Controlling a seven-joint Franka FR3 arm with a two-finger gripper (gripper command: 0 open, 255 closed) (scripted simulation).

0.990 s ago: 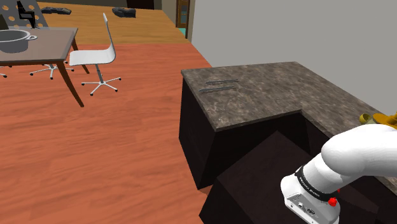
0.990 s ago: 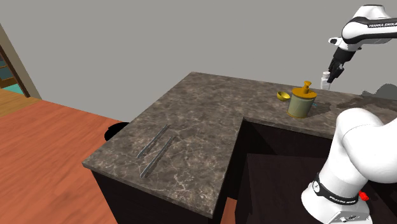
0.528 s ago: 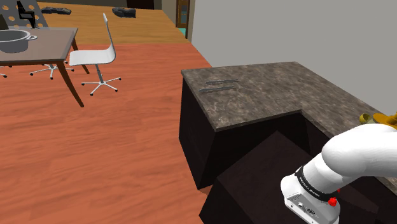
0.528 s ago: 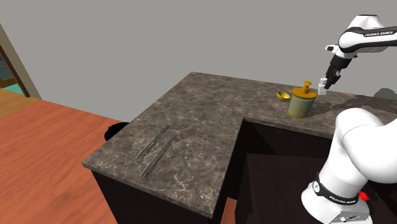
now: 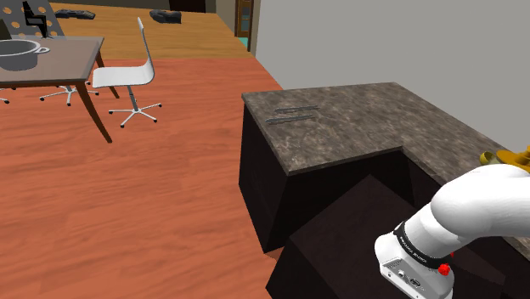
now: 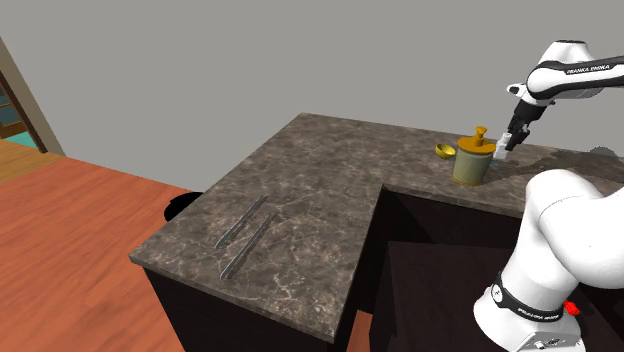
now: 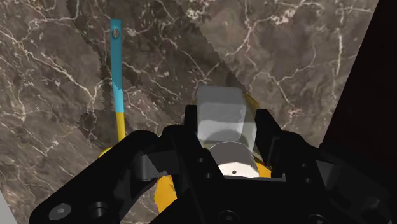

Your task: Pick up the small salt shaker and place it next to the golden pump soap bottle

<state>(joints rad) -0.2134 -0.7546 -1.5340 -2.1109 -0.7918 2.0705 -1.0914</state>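
Claw (image 6: 508,145) clamped on salt shaker (image 7: 221,114), apparently just beside soap bottle (image 6: 470,160); lower straight, keep upright, release only once base meets surface (image 6: 330,180).

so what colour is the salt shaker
The salt shaker is pale grey to white, clearest in the wrist view.

1 shaker (image 7: 221,114), 1 soap bottle (image 6: 471,163).

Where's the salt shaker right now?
The salt shaker is clasped in the gripper, just to the second exterior view's right of the golden soap bottle, over the counter.
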